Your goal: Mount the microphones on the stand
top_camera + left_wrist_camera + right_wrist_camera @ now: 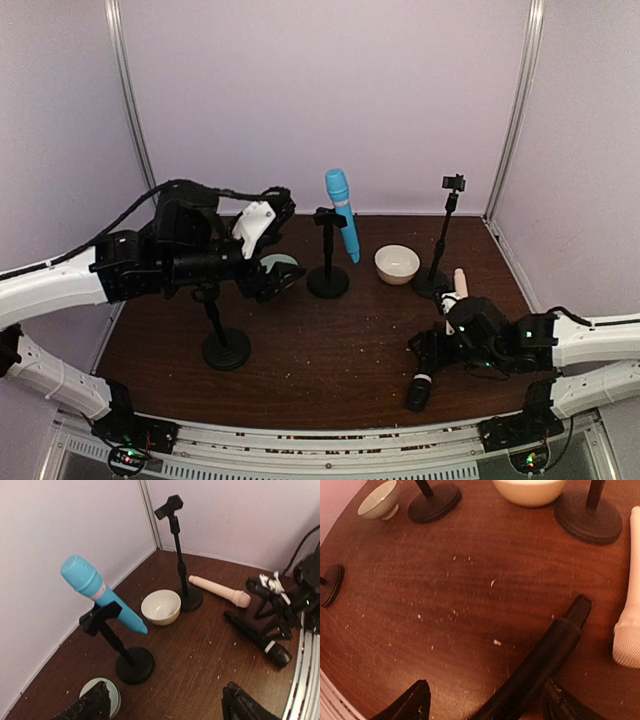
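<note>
The smooth blue microphone (100,592) is clipped, tilted, in the middle stand (135,665). The matte black microphone (540,660) is laid near the wooden desk's (470,580) near-right corner, between the open right pincer's (487,694) jaws, the cream microphone (630,630) beside it. The left pincer (165,705) is spread open.

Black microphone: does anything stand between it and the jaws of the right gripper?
Nothing visible does. The black microphone lies on the table, between the open jaws of the right gripper.
</note>
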Robot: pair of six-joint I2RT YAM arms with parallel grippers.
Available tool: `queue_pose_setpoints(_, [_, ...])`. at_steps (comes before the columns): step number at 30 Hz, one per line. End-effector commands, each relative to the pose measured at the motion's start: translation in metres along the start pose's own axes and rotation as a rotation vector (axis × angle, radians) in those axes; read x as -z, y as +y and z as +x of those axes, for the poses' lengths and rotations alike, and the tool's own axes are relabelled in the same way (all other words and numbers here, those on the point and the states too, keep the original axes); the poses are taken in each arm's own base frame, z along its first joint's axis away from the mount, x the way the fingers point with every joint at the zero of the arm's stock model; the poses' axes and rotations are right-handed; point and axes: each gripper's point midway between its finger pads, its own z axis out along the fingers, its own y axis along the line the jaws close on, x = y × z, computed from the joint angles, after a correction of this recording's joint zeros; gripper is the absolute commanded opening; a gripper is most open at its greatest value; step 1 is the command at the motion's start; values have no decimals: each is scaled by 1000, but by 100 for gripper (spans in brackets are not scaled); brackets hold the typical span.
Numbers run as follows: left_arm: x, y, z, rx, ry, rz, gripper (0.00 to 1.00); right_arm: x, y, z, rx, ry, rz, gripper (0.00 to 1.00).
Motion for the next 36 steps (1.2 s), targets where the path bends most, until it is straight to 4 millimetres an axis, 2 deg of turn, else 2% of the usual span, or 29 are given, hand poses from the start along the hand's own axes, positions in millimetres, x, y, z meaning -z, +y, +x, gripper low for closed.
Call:
queue_pose_setpoints(1, [-19, 7, -58, 4, -161, -31, 79, 2, -5, 33, -62, 96, 10, 78])
queue_pose_setpoints(3, [-39, 3, -57, -38, -154, -25, 76, -2, -2, 43, -52, 133, -3, 80])
queue_pose_setpoints(6, [-54, 1, -43, -48, -117, -29, 74, -8, 2, 51, -28, 172, -8, 80])
queue_pose_setpoints(12, [-46, 4, -12, -26, -117, -70, 75, -19, 11, 66, 28, 254, -7, 80])
queue_pose_setpoints(15, [-41, 3, -14, -55, -116, -81, 75, -23, 17, 79, 65, 298, -18, 78])
queue_pose_setpoints(19, [-41, 2, -15, -53, -114, -74, 75, -25, 28, 96, 136, 346, -42, 70])
queue_pose_setpoints(25, [-40, -7, -15, -96, -118, -58, 75, -15, 59, 111, 302, 371, -112, 55])
queue_pose_setpoints(28, [-41, -19, -13, -163, -115, -32, 75, -10, 65, 115, 402, 369, -112, 49])
queue_pose_setpoints(32, [-43, -47, -6, -273, -100, 33, 76, -3, 65, 112, 477, 356, -93, 36])
queue_pose_setpoints(34, [-48, -64, 5, -342, -77, 63, 76, 2, 70, 106, 483, 331, -120, 32])
queue_pose_setpoints(36, [-56, -88, 25, -447, -35, 97, 77, 8, 74, 99, 481, 304, -147, 30])
